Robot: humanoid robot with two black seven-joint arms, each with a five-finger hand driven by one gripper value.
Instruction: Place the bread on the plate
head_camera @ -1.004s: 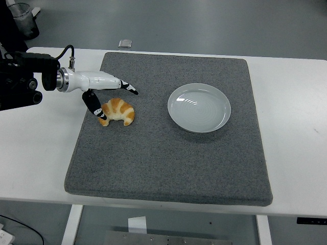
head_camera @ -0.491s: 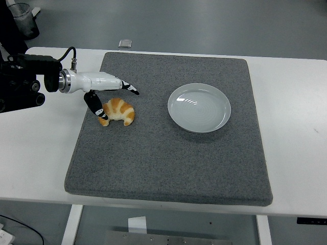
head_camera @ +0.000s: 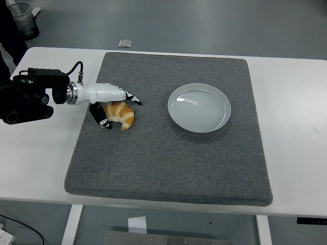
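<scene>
A golden croissant (head_camera: 124, 116) lies on the left part of the grey mat (head_camera: 168, 163). A white, empty plate (head_camera: 171, 108) sits on the mat to its right, about a hand's width away. My left hand (head_camera: 121, 113) comes in from the left edge and straddles the croissant. Its white fingers (head_camera: 132, 98) stretch over the croissant's far side, and the black thumb (head_camera: 101, 120) sits at its near left end. The hand is open around the bread, which rests on the mat. My right arm is out of view.
The mat covers the middle of the white table (head_camera: 296, 127). A clear plastic cup (head_camera: 23, 19) stands beyond the table's far left corner. A small grey object (head_camera: 125, 43) lies on the floor behind the table.
My left hand has moved right and lower, so its fingers now reach over the croissant and the thumb is tucked at its left end. The croissant has barely shifted.
</scene>
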